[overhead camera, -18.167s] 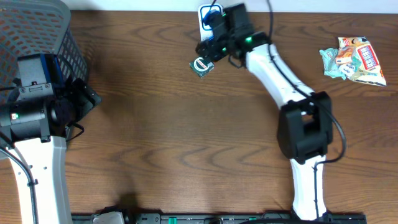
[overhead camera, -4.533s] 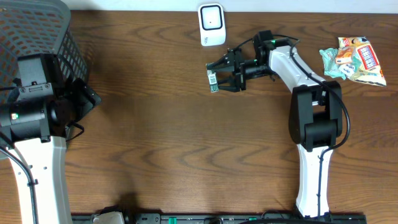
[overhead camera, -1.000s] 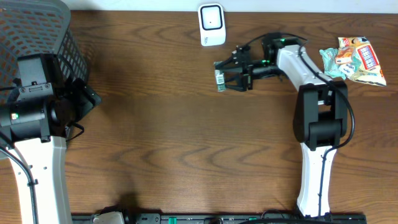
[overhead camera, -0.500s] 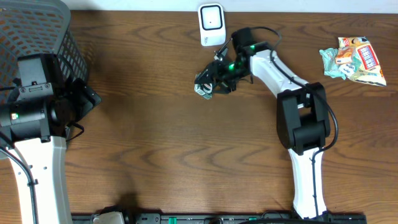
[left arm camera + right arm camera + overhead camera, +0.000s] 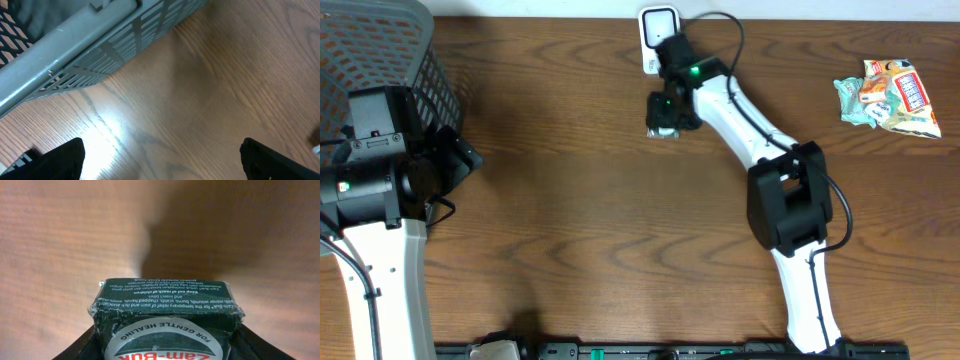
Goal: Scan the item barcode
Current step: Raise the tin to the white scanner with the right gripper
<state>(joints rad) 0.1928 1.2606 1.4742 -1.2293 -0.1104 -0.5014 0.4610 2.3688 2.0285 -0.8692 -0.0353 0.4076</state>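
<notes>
The right gripper (image 5: 665, 110) is partly shut on the small green box (image 5: 165, 307), which sits right inside its jaws, and the white scanner (image 5: 658, 25) stands close behind this gripper near its wrist, while the left gripper (image 5: 162, 155) hangs wide open, empty, far away.

From overhead the right gripper (image 5: 665, 108) covers most of the box (image 5: 667, 131), and its wrist hides the scanner's (image 5: 653, 22) lower right corner. The basket (image 5: 380, 30) runs off the top-left corner, with the left arm (image 5: 380, 200) over its near side. The bag's (image 5: 890, 95) print is too small to read. In the right wrist view the bottom edge cuts through the box's label (image 5: 165, 347). The left gripper's (image 5: 162, 160) fingers (image 5: 62, 160) show only as dark tips at the bottom corners.
</notes>
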